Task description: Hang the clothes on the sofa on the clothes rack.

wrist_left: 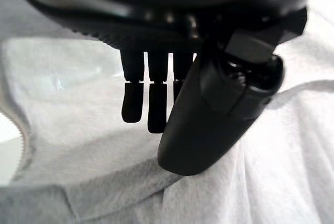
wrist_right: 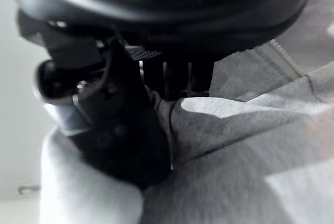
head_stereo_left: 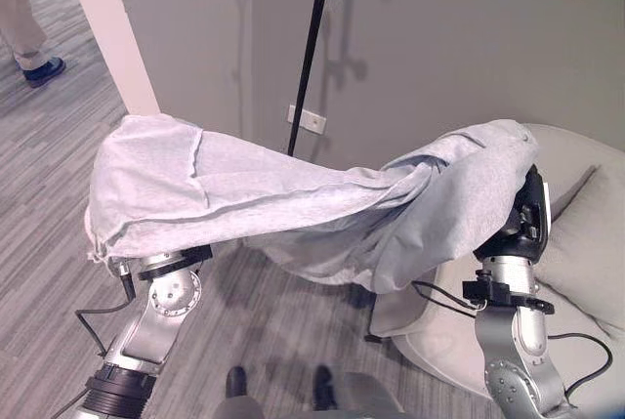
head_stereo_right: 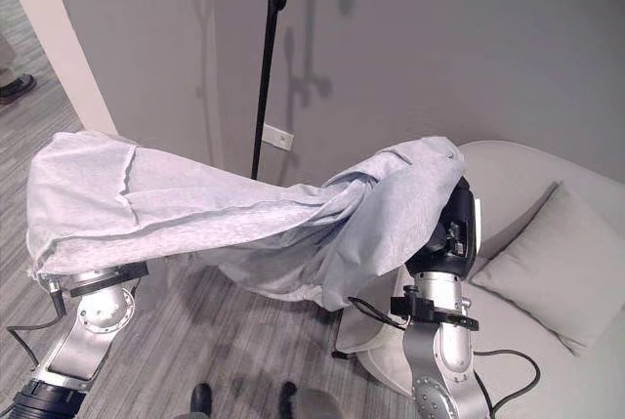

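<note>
Grey garment [head_stereo_left: 293,204] hangs spread between both raised arms, off the sofa [head_stereo_right: 547,194], just before the rack pole [head_stereo_left: 308,58]. My left hand [wrist_left: 209,114] grips it, fingers closed; my right hand [wrist_right: 120,130] pinches a fold, keeping it stretched for hanging.

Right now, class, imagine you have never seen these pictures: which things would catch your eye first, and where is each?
First, the pale grey garment stretched across the middle, draped over both raised arms. The left hand grips its cloth with fingers closed, while the right hand pinches a fold. Behind it, a thin black clothes rack pole rises against the grey wall, and a pale sofa sits at the right.
</note>
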You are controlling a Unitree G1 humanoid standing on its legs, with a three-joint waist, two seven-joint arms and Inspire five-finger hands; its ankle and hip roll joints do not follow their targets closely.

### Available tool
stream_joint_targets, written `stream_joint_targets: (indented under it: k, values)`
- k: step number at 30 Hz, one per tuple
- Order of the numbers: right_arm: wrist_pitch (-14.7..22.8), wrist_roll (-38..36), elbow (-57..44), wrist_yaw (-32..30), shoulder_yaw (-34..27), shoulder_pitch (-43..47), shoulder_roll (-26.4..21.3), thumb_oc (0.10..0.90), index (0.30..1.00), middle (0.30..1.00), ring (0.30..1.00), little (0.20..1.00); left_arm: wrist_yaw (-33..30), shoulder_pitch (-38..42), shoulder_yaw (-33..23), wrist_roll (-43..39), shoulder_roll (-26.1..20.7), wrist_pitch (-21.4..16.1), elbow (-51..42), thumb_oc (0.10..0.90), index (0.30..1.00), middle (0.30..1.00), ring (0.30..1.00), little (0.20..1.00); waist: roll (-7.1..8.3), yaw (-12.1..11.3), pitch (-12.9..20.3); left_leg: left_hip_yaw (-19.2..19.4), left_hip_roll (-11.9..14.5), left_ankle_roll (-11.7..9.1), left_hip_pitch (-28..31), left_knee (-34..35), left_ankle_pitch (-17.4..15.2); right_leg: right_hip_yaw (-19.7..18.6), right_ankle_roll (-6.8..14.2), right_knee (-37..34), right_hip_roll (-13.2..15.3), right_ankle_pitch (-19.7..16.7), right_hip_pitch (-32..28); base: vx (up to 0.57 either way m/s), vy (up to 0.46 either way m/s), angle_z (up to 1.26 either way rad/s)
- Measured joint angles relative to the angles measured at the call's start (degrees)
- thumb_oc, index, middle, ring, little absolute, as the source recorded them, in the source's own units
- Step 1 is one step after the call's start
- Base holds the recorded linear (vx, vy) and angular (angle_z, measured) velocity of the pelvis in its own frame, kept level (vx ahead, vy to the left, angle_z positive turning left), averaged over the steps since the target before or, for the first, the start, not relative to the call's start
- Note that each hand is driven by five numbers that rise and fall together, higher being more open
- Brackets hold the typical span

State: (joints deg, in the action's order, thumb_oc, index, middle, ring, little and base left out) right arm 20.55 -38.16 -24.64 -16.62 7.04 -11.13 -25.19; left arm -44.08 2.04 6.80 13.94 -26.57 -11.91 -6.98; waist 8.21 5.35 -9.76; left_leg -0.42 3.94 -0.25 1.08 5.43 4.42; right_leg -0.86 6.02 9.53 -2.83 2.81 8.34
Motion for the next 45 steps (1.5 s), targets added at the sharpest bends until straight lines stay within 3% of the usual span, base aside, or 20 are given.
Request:
stream_joint_targets:
  k: [1, 3, 5, 12, 16, 19, 21, 25, 28, 29, 31, 32, 33, 36, 38, 39, 40, 41, 43, 45]
  values:
    - [0.01, 0.63, 0.38, -0.01, -0.54, 0.03, -0.11, 0.4, 0.3, 0.3, 0.3, 0.3, 0.03, 0.07, 0.68, 0.0, 0.83, 0.0, 0.23, 0.4, 0.3, 0.3, 0.3, 0.3, -0.28, 0.36, 0.09, -1.08, -0.57, -0.43, -0.28, 0.08, -0.29, -0.55, -3.54, -0.09, -0.11, -1.04, -0.52, 0.22, -0.03, 0.9]
    - [-0.1, 1.76, 2.38, -0.3, -1.72, -0.04, -2.28, 0.4, 0.3, 0.3, 0.3, 0.3, 0.13, 0.03, 3.74, 0.1, 3.88, -0.15, 0.21, 0.4, 0.3, 0.3, 0.3, 0.3, -3.35, -0.02, 0.89, -1.68, -0.24, -0.83, -0.65, -0.19, -0.99, 0.67, -4.39, -1.69, -0.53, -1.73, -1.37, 0.22, -0.069, 0.49]
    - [-0.43, 2.79, 2.53, -0.75, -2.02, -0.62, -2.74, 0.4, 0.3, 0.3, 0.3, 0.3, 0.66, 0.03, 3.81, 0.04, 4.7, -0.23, 0.15, 0.4, 0.3, 0.3, 0.3, 0.3, -4.21, 0.14, 0.99, -1.48, 0.25, -0.88, -0.09, -1.06, -1.06, 2.34, -5.46, -2.73, -0.64, -1.19, -3.16, 0.19, -0.052, 0.3]
    - [-0.43, 8.58, 1.58, -2.43, -6.37, 0.77, -2.84, 0.4, 0.3, 0.3, 0.3, 0.3, 0.38, 3.03, 3.46, 2.24, 3.39, -0.12, 0.65, 0.4, 0.3, 0.3, 0.3, 0.3, -5.08, 1.34, 1.39, -0.2, 0.56, -4.4, 1.14, -4.95, -3.38, 2.87, -6.28, -5.76, -1.05, -1.02, -8.12, 0.15, -0.029, 0.1]
    - [-0.44, 12.63, 2.75, -2.72, -6.62, 6.39, -4.71, 0.4, 0.3, 0.3, 0.3, 0.3, -1.58, 10.93, 0.5, 7.36, 0.64, 0.6, 2.39, 0.4, 0.3, 0.3, 0.3, 0.3, -4.78, 0.99, 1.25, 0.27, -1.12, -5.39, -1.03, -11.97, -4.14, 2.62, -6.42, -5.76, 0.59, -0.76, -9.55, 0.07, -0.003, 0.04]
    - [-0.44, 15.89, 6.97, -4.17, -6.59, 12.81, -8.82, 0.4, 0.3, 0.3, 0.3, 0.3, -5.59, 20.82, -0.97, 9.46, 0.31, 0.8, 7.69, 0.4, 0.3, 0.3, 0.3, 0.3, -4.53, -0.02, 1.29, 0.9, -1.62, -5.61, -2.98, -17.68, -5.38, 3.03, -6.54, -7.65, 2.13, -0.76, -12.29, 0.15, 0.053, 0.1]
    - [-0.33, 17.63, 10.05, -6.01, -6.46, 17.62, -10.35, 0.4, 0.3, 0.3, 0.3, 0.3, -7.81, 24.58, -0.88, 11.06, -1.03, 0.93, 9.85, 0.4, 0.3, 0.3, 0.3, 0.3, -4.87, -0.44, 1.79, 1.33, -1.96, -4.81, -2.98, -15.02, -5.98, 2.91, -7.46, -8.18, 2.06, -0.62, -12.25, 0.19, 0.074, 0.0]
    - [-0.27, 19.89, 18.29, -11.78, -4.35, 28.69, -11.24, 0.4, 0.3, 0.3, 0.3, 0.3, -9.79, 31.5, 2.39, 11.28, -4.88, 0.82, 15.52, 0.4, 0.3, 0.3, 0.3, 0.3, -4.7, -1.97, 2.21, -4.6, -3.25, -4.76, -7.04, -6.59, -4.83, -1.74, -8.18, -9.62, 2.79, -1.07, -11.85, 0.19, 0.068, -0.2]
    - [-1.72, 23.95, 22.18, -14.87, -2.5, 33.62, -12.31, 0.4, 0.3, 0.3, 0.3, 0.3, -8.93, 34.08, 4.21, 11.26, -5.99, 0.94, 20.07, 0.4, 0.3, 0.3, 0.3, 0.3, -5.99, -2.13, 2.74, -4.47, -1.07, -3.51, -8.86, -2.35, -2.21, -4.27, -7.16, -11.48, 2.18, -1.43, -13.83, 0.29, 0.133, -0.39]
    - [-2.52, 26.57, 22.21, -15.43, -2.09, 34.61, -13.41, 0.4, 0.3, 0.3, 0.3, 0.3, -8.67, 34.02, 4.42, 11.2, -6.28, 1.74, 20.62, 0.4, 0.3, 0.3, 0.3, 0.3, -7.52, -2.31, 3.23, -4.61, -0.14, -3.22, -7.71, -2.54, -1.15, -5.82, -6.04, -12.39, 1.53, -0.8, -15.1, 0.33, 0.142, -0.72]
    - [-2.88, 29.32, 22.17, -16.1, -0.71, 35.97, -15.01, 0.4, 0.3, 0.3, 0.3, 0.3, -8.56, 34.07, 4.75, 11.17, -8.95, 2.61, 20.63, 0.4, 0.3, 0.3, 0.3, 0.3, -6.44, -2.28, 3.44, -2.36, -1.44, -2.47, -6.36, -2.46, 1.54, -8.37, -4.11, -12.03, 3.24, 0.22, -15.29, 0.3, 0.144, -0.72]
    - [-3.04, 31.26, 22.59, -16.13, -0.08, 38.15, -16.36, 0.4, 0.3, 0.3, 0.3, 0.3, -8.41, 34.66, 4.78, 11.19, -11.17, 2.72, 20.73, 0.4, 0.3, 0.3, 0.3, 0.3, -6.32, -1.89, 3.47, -1.24, -2.69, -1.01, -6.11, -2.66, 4.62, -9.47, -2.53, -11.63, 4.69, 0.94, -15.52, 0.29, 0.145, -0.58]
    - [-3.42, 32.8, 23.64, -16.95, 1.11, 40.89, -17.44, 0.4, 0.3, 0.3, 0.3, 0.3, -8.32, 36.46, 5.51, 11.24, -12.84, 2.98, 22.58, 0.4, 0.3, 0.3, 0.3, 0.3, -5.63, -1.59, 3.47, 0.28, -4.47, 0.22, -5.07, -2.2, 4.17, -9.91, -1.27, -10.95, 6.8, 1.82, -15.5, 0.25, 0.147, -0.4]
    - [-4.62, 35.64, 27.88, -17.64, 4.17, 47.3, -19.44, 0.4, 0.3, 0.3, 0.3, 0.3, -7.55, 40.75, 6.57, 11.0, -14.2, 3.77, 26.45, 0.4, 0.3, 0.3, 0.3, 0.3, -5.71, -2.18, 3.22, 3.06, -6.44, 2.46, -2.69, -1.58, 3.25, -9.06, -0.09, -8.38, 8.91, 2.49, -15.42, 0.19, 0.127, -0.41]
    - [-6.46, 38.3, 31.81, -17.78, 5.61, 51.1, -20.62, 0.4, 0.3, 0.3, 0.3, 0.3, -6.65, 44.9, 8.33, 10.85, -15.41, 4.21, 29.14, 0.4, 0.3, 0.3, 0.3, 0.3, -5.85, -2.68, 2.98, 3.67, -7.21, 3.35, -0.66, -1.25, 2.44, -7.34, 2.52, -1.88, 9.5, 4.05, -13.73, 0.16, 0.139, -0.16]
    - [-7.35, 40.03, 34.31, -18.37, 6.21, 53.11, -21.95, 0.4, 0.3, 0.3, 0.3, 0.3, -6.59, 47.8, 10.05, 10.54, -16.15, 4.5, 30.3, 0.4, 0.3, 0.3, 0.3, 0.3, -6.22, -2.98, 2.25, 3.81, -7.1, 3.78, 0.59, -0.92, 1.97, -6.3, 4.65, 5.27, 9.56, 5.78, -11.3, 0.11, 0.094, 0.08]
    - [-7.82, 40.29, 35.48, -18.63, 6.28, 53.97, -22.75, 0.4, 0.3, 0.3, 0.3, 0.3, -6.41, 49.52, 11.05, 10.34, -16.48, 4.52, 30.98, 0.4, 0.3, 0.3, 0.3, 0.3, -6.29, -2.97, 1.72, 3.53, -7.28, 4.15, 1.61, -0.67, 1.71, -5.12, 5.41, 9.4, 9.57, 6.15, -9.67, 0.2, 0.166, 0.05]
    - [-8.7, 40.27, 37.36, -19.14, 6.28, 55.66, -22.75, 0.4, 0.3, 0.3, 0.3, 0.3, -6.57, 50.52, 11.72, 10.35, -17.39, 4.3, 31.01, 0.4, 0.3, 0.3, 0.3, 0.3, -6.52, -3.15, 1.4, 3.84, -7.35, 4.91, 3.22, -0.48, 1.01, -3.08, 5.52, 17.19, 9.9, 6.4, -7.28, 0.1, 0.069, 0.04]
    - [-9.01, 40.29, 38.77, -21.16, 6.15, 57.09, -23.03, 0.4, 0.3, 0.3, 0.3, 0.3, -6.75, 51.5, 12.11, 10.39, -17.74, 3.86, 31.0, 0.4, 0.3, 0.3, 0.3, 0.3, -7.09, -3.27, 0.45, 3.63, -7.69, 5.94, 5.5, -0.4, -0.51, -0.03, 5.28, 24.79, 10.98, 6.43, -4.47, 0.19, 0.04, -0.04]
    - [-9.15, 40.28, 38.68, -23.02, 5.74, 57.37, -24.7, 0.4, 0.3, 0.3, 0.3, 0.3, -7.06, 52.19, 11.37, 9.85, -17.53, 4.14, 29.58, 0.4, 0.3, 0.3, 0.3, 0.3, -7.63, -2.48, 0.04, 2.65, -8.07, 5.75, 6.65, -0.47, -1.99, 1.52, 2.59, 26.8, 11.12, 8.11, -0.73, 0.23, -0.049, 0.12]
